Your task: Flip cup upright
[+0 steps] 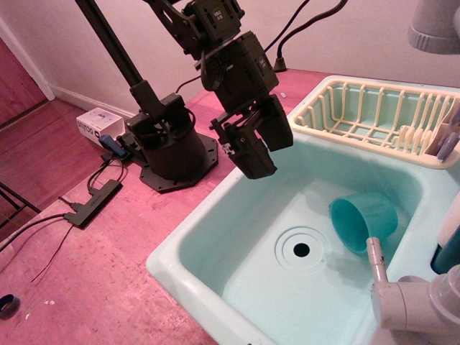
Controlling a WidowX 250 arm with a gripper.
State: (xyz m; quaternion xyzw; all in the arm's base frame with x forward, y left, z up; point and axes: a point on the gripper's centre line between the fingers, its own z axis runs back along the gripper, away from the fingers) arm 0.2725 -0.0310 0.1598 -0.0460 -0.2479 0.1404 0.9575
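Here, in the single view, the black robot arm (230, 57) reaches down from its round base (172, 154) and leans over the far-left corner of the pale mint sink (215, 237). Its tool (251, 154) hangs above the sink's left rim, well clear of the basin floor. The dark fingers blend into one another from this angle, so whether they are spread or closed cannot be told; nothing can be seen held between them.

The cup (364, 221) lies on its side on the basin floor, toward the right of the sink, its open mouth facing left and toward the drain (302, 249). It rests just beside the drain ring without covering it. The handle is not visible from here. The cup is well apart from the tool and darker in tone than the sink around it.

A cream dish rack (374, 118) sits along the far edge of the sink, with a few utensils standing at its right end. A grey faucet (410, 295) juts in from the lower right corner, its spout ending near the cup. On the pink worktop (93, 273) to the left lie a black power strip (93, 201) with trailing cables and a small white box (97, 123).
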